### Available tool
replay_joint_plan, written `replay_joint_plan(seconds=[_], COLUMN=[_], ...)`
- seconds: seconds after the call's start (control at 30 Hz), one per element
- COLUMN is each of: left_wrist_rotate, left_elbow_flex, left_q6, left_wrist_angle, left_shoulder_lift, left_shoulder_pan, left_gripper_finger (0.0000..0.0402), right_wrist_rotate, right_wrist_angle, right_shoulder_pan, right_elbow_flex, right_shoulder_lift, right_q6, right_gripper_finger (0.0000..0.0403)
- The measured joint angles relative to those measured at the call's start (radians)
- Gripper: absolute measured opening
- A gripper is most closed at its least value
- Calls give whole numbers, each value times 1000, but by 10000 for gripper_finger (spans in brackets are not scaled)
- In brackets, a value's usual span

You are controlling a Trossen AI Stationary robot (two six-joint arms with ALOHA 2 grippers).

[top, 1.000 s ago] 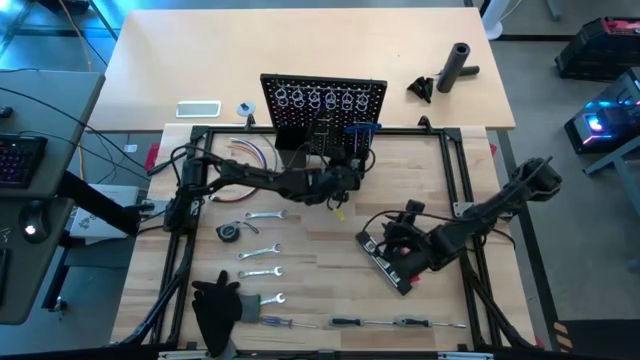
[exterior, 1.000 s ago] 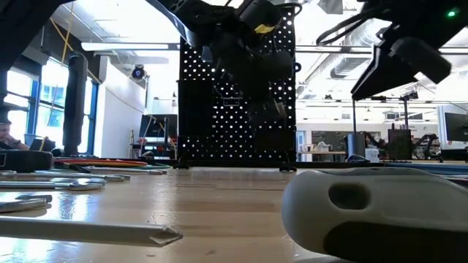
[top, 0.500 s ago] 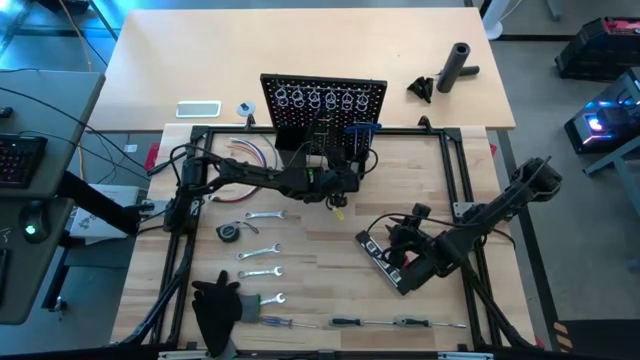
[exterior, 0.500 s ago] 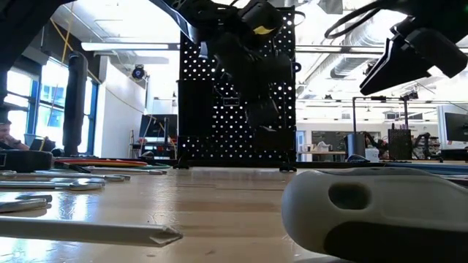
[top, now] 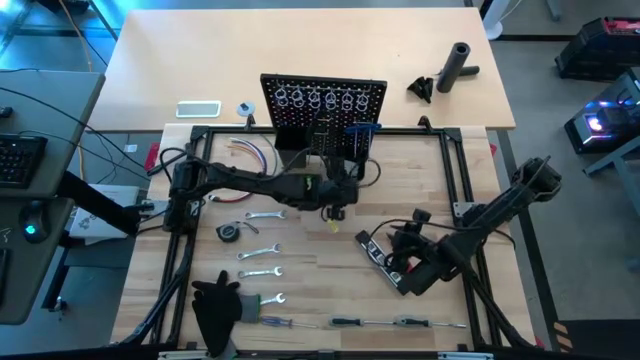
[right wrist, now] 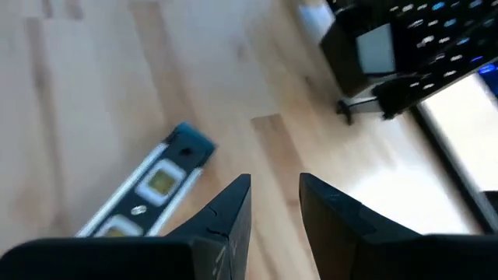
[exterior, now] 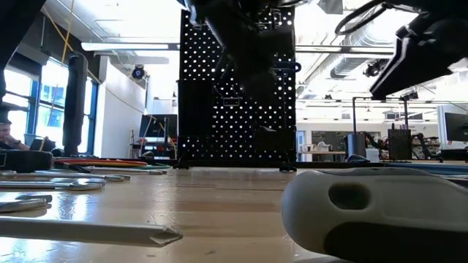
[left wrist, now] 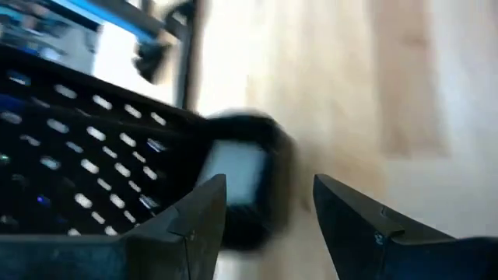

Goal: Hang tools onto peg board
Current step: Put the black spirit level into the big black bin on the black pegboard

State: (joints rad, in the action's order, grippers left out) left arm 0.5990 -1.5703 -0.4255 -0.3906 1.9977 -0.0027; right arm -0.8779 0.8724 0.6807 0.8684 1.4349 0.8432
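Note:
The black peg board (top: 323,108) stands upright at the far middle of the table, with a blue-handled tool (top: 362,128) hanging on it. My left gripper (top: 338,203) hovers just in front of the board, open with nothing between its fingers (left wrist: 268,183). My right gripper (top: 402,255) hangs above the table's right half, its fingers (right wrist: 275,180) a little apart with nothing between them. The black level (right wrist: 148,194) lies flat on the table beside it. Silver wrenches (top: 260,252) and a round tape measure (top: 229,232) lie flat at the left.
Screwdrivers (top: 400,322) lie along the near edge; one pale handle (exterior: 365,212) fills the low view's foreground. A black glove-like cloth (top: 215,305) lies near left, coloured wires (top: 250,150) far left. A small black bin (left wrist: 241,179) sits at the board's foot. A black cylinder (top: 458,65) stands beyond.
My left gripper has opened and drawn back from the peg board toward the table's near edge, rising and tipping as it went. My right gripper has swung a little toward the table's near edge, above the level, which has stayed on the table.

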Motion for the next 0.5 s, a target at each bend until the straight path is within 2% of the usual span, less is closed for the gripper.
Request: replay_joint_plan(seconds=[0.3,0.5], left_wrist_rotate=[-39,-53], left_elbow_flex=[2,18], left_q6=[200,290], left_wrist_angle=[-311,-371], left_shoulder_lift=[-21,-22], left_shoulder_pan=[-133,-227], left_gripper_finger=[188,188], right_wrist_rotate=[163,191], right_wrist_angle=[-81,-275], right_shoulder_pan=[33,40], right_elbow_flex=[0,0], right_shoulder_lift=[0,15], right_q6=[46,-33], right_gripper_finger=[103,123])
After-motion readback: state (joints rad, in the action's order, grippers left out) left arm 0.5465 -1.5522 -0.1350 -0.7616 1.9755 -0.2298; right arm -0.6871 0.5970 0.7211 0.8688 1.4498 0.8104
